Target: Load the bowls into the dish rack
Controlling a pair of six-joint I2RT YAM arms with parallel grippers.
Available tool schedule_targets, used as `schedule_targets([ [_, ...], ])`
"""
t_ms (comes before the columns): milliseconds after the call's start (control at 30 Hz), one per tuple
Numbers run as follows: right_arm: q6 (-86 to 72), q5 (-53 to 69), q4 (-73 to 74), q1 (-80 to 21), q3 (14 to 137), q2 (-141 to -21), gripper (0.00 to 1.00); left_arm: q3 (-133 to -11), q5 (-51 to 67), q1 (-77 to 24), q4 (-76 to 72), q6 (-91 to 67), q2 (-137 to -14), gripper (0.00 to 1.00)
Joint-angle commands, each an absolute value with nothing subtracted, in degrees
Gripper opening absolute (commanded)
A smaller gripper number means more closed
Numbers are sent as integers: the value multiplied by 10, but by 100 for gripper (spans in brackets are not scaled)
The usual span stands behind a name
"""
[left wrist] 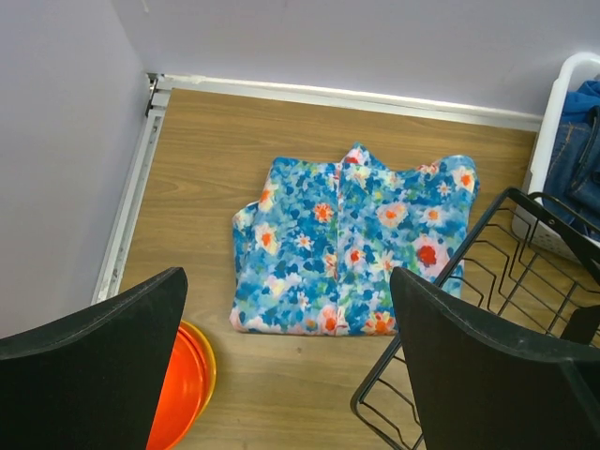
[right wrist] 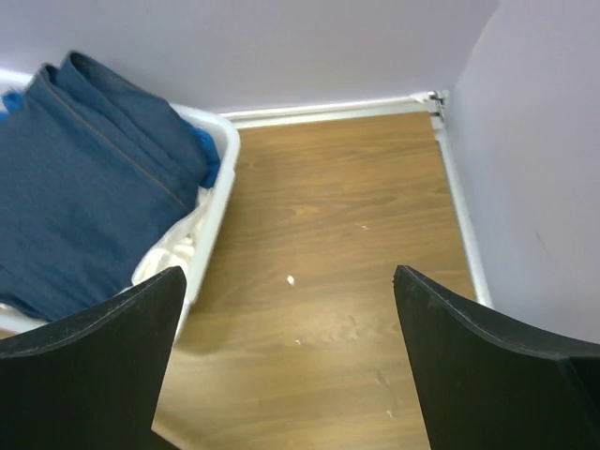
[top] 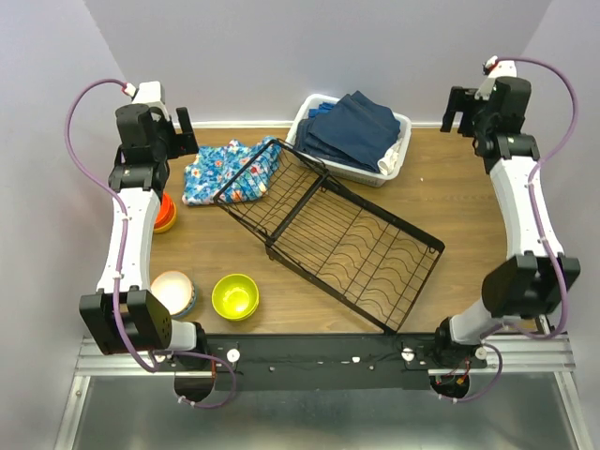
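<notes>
The black wire dish rack point(top: 330, 232) lies diagonally across the table middle, holding no bowls; its corner shows in the left wrist view point(left wrist: 487, 309). A lime-green bowl point(top: 235, 296) and a white bowl stacked on a blue one point(top: 173, 292) sit at the front left. Red-orange and yellow-orange bowls point(top: 166, 213) are nested at the left edge, partly under the left arm, and show in the left wrist view point(left wrist: 183, 384). My left gripper point(left wrist: 291, 375) is open and empty, raised above the table's back left. My right gripper point(right wrist: 286, 375) is open and empty, raised at the back right.
A folded blue floral cloth point(top: 230, 170) lies at the back left, touching the rack's end section. A white plastic basket point(top: 398, 155) of dark blue clothes stands at the back centre. Walls close in the left, back and right sides.
</notes>
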State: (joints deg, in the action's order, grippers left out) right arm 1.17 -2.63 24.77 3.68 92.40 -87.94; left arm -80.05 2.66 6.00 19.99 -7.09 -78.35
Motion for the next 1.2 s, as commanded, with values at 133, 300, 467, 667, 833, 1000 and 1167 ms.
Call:
schedule_targets([
  [133,-8,120,173,33,1017,-976,98,-818,47,62,211,-97,-812,99],
  [300,-108,134,152,8,1065,-1057,6,-799,62,60,208,-114,-810,99],
  [467,-84,84,156,-42,1081,-1105,1,-757,53,59,209,-107,-792,99],
  [667,-119,48,177,-71,1087,-1165,1,-701,42,60,214,-93,-762,99],
  [833,-140,13,194,-80,1085,-1207,1,-680,35,60,227,-81,-751,99],
  [1000,-161,-35,214,-81,1078,-1229,1,-666,22,60,225,-69,-745,99],
  [1167,-179,-54,219,-81,1052,-1227,1,-651,22,62,223,-70,-741,99],
])
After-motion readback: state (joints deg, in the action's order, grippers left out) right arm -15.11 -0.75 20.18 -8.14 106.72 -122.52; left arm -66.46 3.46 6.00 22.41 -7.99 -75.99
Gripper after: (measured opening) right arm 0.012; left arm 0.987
